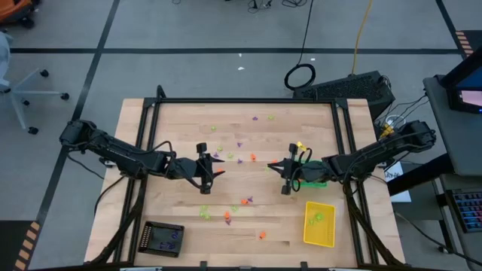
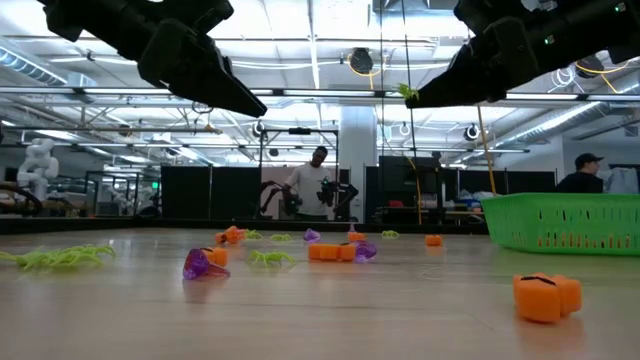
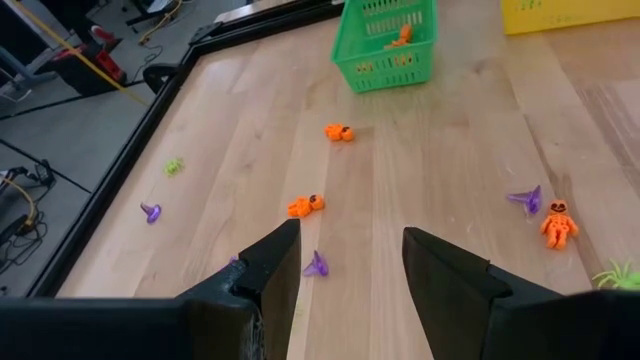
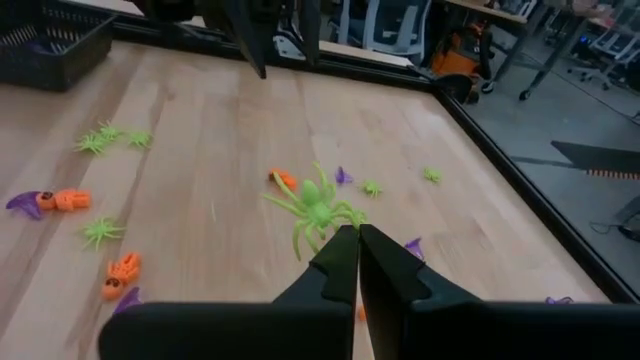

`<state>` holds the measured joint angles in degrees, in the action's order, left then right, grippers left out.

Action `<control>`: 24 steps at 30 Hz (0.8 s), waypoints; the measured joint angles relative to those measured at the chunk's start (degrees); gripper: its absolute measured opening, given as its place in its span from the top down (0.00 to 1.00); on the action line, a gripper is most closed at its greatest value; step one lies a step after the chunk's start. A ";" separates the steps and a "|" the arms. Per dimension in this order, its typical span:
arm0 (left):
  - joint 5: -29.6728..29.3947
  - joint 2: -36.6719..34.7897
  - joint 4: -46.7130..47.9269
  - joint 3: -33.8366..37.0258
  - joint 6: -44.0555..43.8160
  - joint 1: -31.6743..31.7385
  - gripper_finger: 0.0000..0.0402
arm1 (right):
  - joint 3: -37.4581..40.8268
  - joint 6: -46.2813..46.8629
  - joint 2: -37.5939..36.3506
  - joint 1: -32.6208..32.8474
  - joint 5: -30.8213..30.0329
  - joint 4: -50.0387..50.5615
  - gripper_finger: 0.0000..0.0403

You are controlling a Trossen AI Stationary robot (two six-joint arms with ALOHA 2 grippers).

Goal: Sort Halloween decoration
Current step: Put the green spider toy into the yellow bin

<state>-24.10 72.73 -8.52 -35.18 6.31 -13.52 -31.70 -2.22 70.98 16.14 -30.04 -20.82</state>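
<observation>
- The right gripper (image 4: 357, 262) has its fingers pressed shut on a lime-green plastic spider (image 4: 318, 212), pinching it by a leg or the rear of its body; the spider hangs clear of the table, legs splayed and springy-looking.
- In the overhead view that gripper (image 1: 287, 175) hangs mid-table, near the green basket (image 1: 315, 181) and short of the yellow tray (image 1: 318, 223).
- My reading: the step in hand is carrying one picked spider to its bin. The yellow tray already holds green pieces, so it looks the likelier home. The next move calls for swinging over that tray, lowering within its rim and then parting the fingers.
- The left gripper (image 3: 350, 262) hovers with its fingers held apart and nothing between them, above a small purple cone-shaped trinket (image 3: 317, 265). It looks ready to descend on it; the piece is tiny, so the fingers must straddle it squarely.
- The rest of the decorations lie scattered over the middle of the table: orange pumpkin pieces (image 3: 338, 132), an orange skeleton figure (image 3: 557, 222), purple hat shapes (image 3: 525, 198) and thin green spiders (image 4: 103, 231). All look like hard, glossy moulded plastic.
- The green basket has open lattice walls; orange pieces show inside. A black mesh tray (image 1: 163, 239) sits near the left front corner.
- The wooden table (image 1: 188, 218) is pale butcher-block, smooth, with a dark metal frame.
</observation>
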 joint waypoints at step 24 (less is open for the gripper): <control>0.15 0.00 0.03 0.00 0.02 0.00 0.55 | 0.00 -2.60 0.00 0.22 0.05 1.96 1.00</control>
<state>-23.94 72.73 -8.49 -35.18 6.33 -13.52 -31.70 -4.82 70.98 16.36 -29.99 -18.85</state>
